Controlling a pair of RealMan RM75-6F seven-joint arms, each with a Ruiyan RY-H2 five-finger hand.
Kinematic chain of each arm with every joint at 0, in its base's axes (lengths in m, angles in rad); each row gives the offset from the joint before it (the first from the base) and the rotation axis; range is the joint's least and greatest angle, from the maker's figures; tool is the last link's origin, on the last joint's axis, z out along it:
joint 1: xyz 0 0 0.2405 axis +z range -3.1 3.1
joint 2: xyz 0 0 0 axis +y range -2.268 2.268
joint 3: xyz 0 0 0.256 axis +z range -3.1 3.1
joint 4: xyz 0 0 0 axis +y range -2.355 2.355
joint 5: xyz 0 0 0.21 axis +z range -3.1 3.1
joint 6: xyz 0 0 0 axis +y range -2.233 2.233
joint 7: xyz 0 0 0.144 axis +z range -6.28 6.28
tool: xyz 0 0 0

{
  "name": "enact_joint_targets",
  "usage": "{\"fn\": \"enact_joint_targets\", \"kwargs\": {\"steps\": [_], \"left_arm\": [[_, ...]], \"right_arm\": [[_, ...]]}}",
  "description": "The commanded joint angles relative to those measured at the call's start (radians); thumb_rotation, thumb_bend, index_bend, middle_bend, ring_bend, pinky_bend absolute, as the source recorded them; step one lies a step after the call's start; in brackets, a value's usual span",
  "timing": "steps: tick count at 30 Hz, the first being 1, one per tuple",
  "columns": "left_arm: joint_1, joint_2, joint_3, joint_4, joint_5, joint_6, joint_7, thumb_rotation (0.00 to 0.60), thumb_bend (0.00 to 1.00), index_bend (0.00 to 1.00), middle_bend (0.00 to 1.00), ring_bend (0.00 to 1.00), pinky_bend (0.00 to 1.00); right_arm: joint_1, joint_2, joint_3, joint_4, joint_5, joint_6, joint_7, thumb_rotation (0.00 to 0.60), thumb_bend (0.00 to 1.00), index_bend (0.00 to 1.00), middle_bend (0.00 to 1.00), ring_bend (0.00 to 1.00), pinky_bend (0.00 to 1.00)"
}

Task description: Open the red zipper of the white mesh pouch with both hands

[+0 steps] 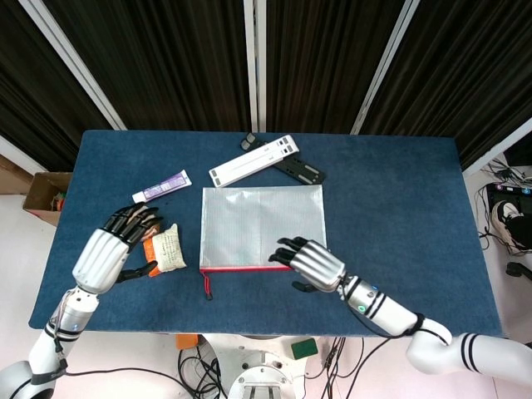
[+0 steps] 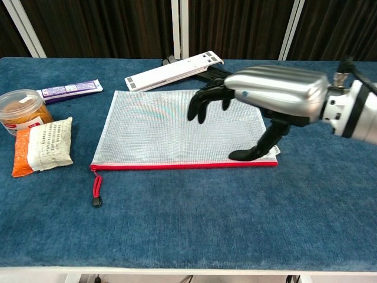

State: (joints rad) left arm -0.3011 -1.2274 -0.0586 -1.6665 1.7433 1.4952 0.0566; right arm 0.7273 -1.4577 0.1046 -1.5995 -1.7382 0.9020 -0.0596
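The white mesh pouch [image 1: 259, 220] [image 2: 171, 124] lies flat mid-table. Its red zipper [image 1: 249, 268] [image 2: 177, 165] runs along the near edge, and the red pull cord [image 1: 206, 286] [image 2: 96, 187] trails off the near-left corner. My right hand [image 1: 312, 263] [image 2: 272, 93] hovers over the pouch's near-right part with fingers spread and nothing in it. Its thumb points down close to the zipper's right end; I cannot tell if it touches. My left hand [image 1: 103, 252] is open to the left of the pouch, beside a snack packet, and shows only in the head view.
A snack packet [image 1: 166, 248] [image 2: 44, 144] and a plastic tub [image 2: 20, 109] sit left of the pouch. A purple tube [image 1: 162, 184] [image 2: 68, 89] lies behind them. A white folding stand [image 1: 253, 160] [image 2: 174, 71] lies behind the pouch. A cardboard box [image 1: 46, 195] stands off the table's left side.
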Motion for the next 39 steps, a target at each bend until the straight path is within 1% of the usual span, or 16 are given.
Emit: {"fn": "enact_joint_targets", "kwargs": {"steps": [1,5,8,9,12,17,21,29,39], "left_arm": [[0.047,0.017,0.032,-0.009,-0.05,0.003,0.046,0.6,0.13,0.21,0.16,0.1,0.2],[0.082,0.017,0.047,0.002,-0.072,0.025,0.051,0.6,0.13,0.21,0.16,0.1,0.2],[0.106,0.015,0.049,0.02,-0.084,0.051,0.055,0.6,0.13,0.21,0.16,0.1,0.2],[0.11,0.014,0.05,0.024,-0.087,0.055,0.055,0.6,0.13,0.21,0.16,0.1,0.2],[0.129,0.01,0.052,0.039,-0.099,0.07,0.039,0.6,0.13,0.21,0.16,0.1,0.2],[0.141,0.005,0.055,0.058,-0.104,0.075,0.018,0.6,0.13,0.21,0.16,0.1,0.2],[0.143,-0.001,0.054,0.073,-0.1,0.077,0.0,0.6,0.13,0.21,0.16,0.1,0.2],[0.146,-0.004,0.052,0.088,-0.098,0.075,-0.021,0.6,0.13,0.21,0.16,0.1,0.2],[0.154,-0.004,0.051,0.097,-0.101,0.075,-0.046,0.6,0.13,0.21,0.16,0.1,0.2]], "right_arm": [[0.104,-0.094,0.041,0.047,-0.007,-0.096,-0.058,0.6,0.18,0.34,0.34,0.15,0.35],[0.199,-0.216,0.068,0.171,-0.003,-0.153,-0.097,0.6,0.18,0.39,0.34,0.15,0.36],[0.252,-0.296,0.07,0.26,-0.004,-0.175,-0.106,0.6,0.18,0.41,0.34,0.15,0.36],[0.262,-0.31,0.069,0.276,-0.005,-0.179,-0.107,0.6,0.18,0.42,0.34,0.15,0.35],[0.306,-0.383,0.063,0.368,-0.02,-0.168,-0.106,0.6,0.19,0.43,0.34,0.15,0.35],[0.364,-0.479,0.048,0.499,-0.034,-0.157,-0.071,0.6,0.26,0.46,0.34,0.15,0.33],[0.399,-0.548,0.036,0.595,-0.048,-0.116,-0.029,0.6,0.3,0.47,0.34,0.15,0.3],[0.458,-0.621,0.014,0.712,-0.058,-0.09,0.014,0.6,0.32,0.47,0.34,0.15,0.29],[0.487,-0.637,-0.015,0.762,-0.049,-0.084,0.002,0.6,0.33,0.47,0.34,0.15,0.26]]}}
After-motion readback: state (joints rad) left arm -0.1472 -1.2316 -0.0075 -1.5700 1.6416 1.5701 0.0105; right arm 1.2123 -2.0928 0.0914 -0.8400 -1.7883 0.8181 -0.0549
